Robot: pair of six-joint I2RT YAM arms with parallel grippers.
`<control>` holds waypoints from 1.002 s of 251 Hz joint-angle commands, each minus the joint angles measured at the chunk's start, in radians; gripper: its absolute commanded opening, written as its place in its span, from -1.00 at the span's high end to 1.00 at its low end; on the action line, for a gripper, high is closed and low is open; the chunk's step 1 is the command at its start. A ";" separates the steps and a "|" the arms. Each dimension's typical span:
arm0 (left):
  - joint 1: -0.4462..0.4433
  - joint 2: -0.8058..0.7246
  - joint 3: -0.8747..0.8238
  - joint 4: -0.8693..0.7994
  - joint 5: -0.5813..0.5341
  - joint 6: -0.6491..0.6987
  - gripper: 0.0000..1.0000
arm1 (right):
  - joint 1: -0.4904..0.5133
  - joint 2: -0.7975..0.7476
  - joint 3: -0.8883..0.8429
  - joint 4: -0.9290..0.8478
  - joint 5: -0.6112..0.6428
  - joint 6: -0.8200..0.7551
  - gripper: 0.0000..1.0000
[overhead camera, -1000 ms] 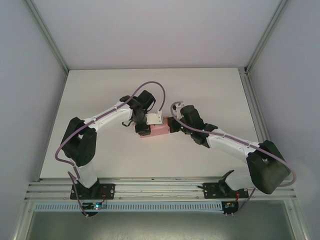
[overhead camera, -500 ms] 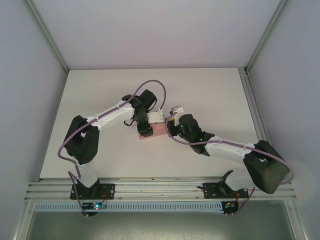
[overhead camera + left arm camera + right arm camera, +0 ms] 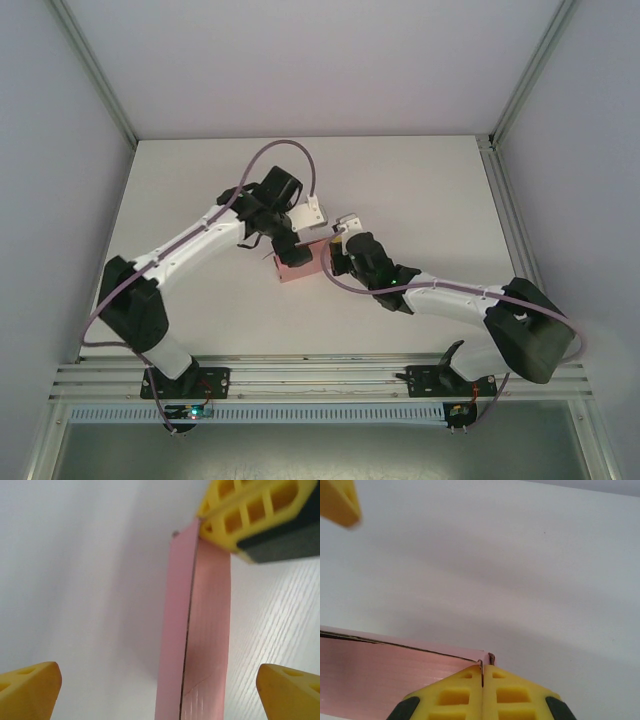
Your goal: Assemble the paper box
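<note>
The pink paper box (image 3: pixel 298 266) stands up with some depth in the middle of the white table. In the left wrist view the paper box (image 3: pixel 200 630) runs away from the camera, with a dark seam along its top. My left gripper (image 3: pixel 285 243) hangs over its left end, open wide; its yellow fingertips (image 3: pixel 30 690) stand well apart on either side of the box without touching it. My right gripper (image 3: pixel 335 258) sits at the box's right end. Its yellow fingers (image 3: pixel 445 697) are shut, with a thin edge of the card (image 3: pixel 380 670) pinched at their tips.
The white table (image 3: pixel 420 180) is bare around the box. Grey walls with metal rails (image 3: pixel 95 75) close the cell at the back and sides. Both arm bases are bolted to the near rail (image 3: pixel 320 375).
The left gripper has opened from a partly closed stance on the box and lifted off it, its arm stretching out. The right gripper has stayed at the box's right end.
</note>
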 commanded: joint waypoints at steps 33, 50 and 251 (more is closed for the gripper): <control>0.003 -0.153 -0.188 0.034 -0.361 -0.456 -1.00 | 0.018 0.058 0.038 -0.074 0.061 0.004 1.00; 0.003 -0.192 -0.228 0.017 -0.385 -0.538 -0.89 | 0.017 0.069 0.054 -0.097 0.061 -0.006 1.00; 0.005 -0.179 -0.283 0.165 -0.287 -0.632 1.00 | 0.059 0.098 0.071 -0.129 0.099 -0.098 1.00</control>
